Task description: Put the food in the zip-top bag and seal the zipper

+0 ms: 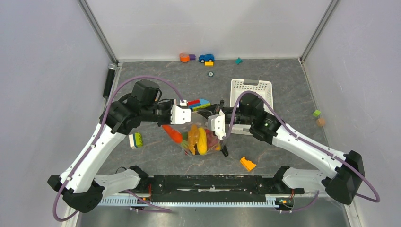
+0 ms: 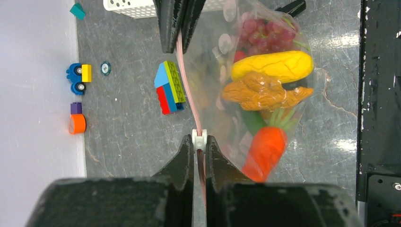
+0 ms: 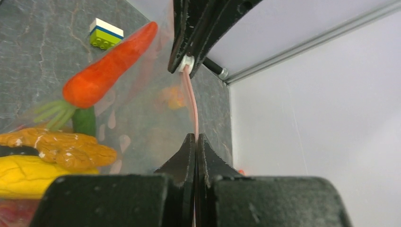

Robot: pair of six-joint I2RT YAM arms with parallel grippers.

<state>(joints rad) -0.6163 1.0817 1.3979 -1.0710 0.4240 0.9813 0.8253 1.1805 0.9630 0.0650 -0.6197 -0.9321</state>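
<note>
Clear floppy plastic, your zip-top bag bulges with glossy moulded food, its thin pink zipper pinched taut by your left end effector and right end effector.

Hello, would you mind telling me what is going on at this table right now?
Two robot arms hold a clear bag by its pink zipper strip, stretched between them. The left gripper is shut on the strip's white slider; the right gripper is shut on the other end. The toy food, a carrot among it, is already inside. Whether the strip is sealed all along cannot be told.
</note>
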